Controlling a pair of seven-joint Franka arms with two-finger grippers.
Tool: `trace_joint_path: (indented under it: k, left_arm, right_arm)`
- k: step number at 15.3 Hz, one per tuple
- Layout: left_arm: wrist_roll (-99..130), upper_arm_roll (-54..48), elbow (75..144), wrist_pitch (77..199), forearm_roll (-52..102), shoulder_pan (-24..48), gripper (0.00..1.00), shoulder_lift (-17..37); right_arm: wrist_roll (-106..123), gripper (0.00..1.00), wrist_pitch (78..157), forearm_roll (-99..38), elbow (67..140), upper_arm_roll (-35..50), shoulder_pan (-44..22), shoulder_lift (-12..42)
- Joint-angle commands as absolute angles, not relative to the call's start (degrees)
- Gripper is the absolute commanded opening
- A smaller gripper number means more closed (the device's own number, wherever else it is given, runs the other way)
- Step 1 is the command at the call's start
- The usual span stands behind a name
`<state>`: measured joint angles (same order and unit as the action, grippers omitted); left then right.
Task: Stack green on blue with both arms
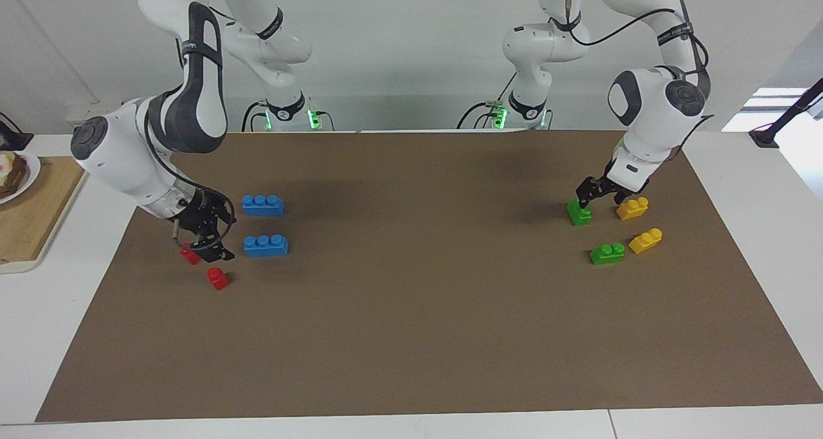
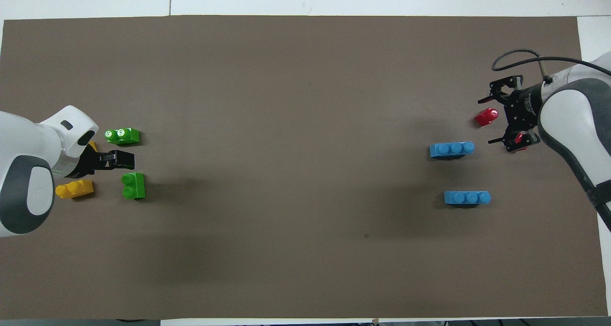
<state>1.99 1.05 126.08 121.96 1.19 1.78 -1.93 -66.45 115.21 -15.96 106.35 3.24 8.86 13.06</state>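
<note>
Two green bricks lie toward the left arm's end: one nearer to the robots (image 1: 578,213) (image 2: 133,185), one farther (image 1: 607,253) (image 2: 122,135). Two blue bricks lie toward the right arm's end: one nearer (image 1: 262,205) (image 2: 467,197), one farther (image 1: 265,245) (image 2: 451,149). My left gripper (image 1: 596,198) (image 2: 125,160) is open and empty, well above the gap between the two green bricks. My right gripper (image 1: 209,246) (image 2: 507,123) is open and empty, well above a red brick (image 1: 188,254), beside the farther blue brick.
A second red brick (image 1: 218,277) (image 2: 486,116) lies a little farther out. Two yellow bricks (image 1: 632,208) (image 1: 645,240) lie beside the green ones. A wooden board (image 1: 32,214) with a plate lies off the brown mat (image 1: 411,336) at the right arm's end.
</note>
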Motion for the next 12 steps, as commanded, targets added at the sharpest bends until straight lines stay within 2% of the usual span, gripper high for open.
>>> trace_joint_path:
  k: [1,5,12]
  left_arm:
    - [2.55,1.58,129.80,126.28,1.14,2.63,0.94,-1.94]
    - [2.11,1.67,132.98,129.55,1.06,2.90,0.94,-1.32]
    - [2.46,1.58,136.05,132.71,1.06,2.90,0.94,-0.53]
  right_arm:
    - [-63.72,0.98,119.43,-18.02,110.12,3.52,8.88,12.65]
    - [-62.76,0.98,120.94,-20.21,112.32,3.60,8.53,12.74]
    - [-56.43,0.98,122.43,-20.48,113.91,3.52,8.88,16.08]
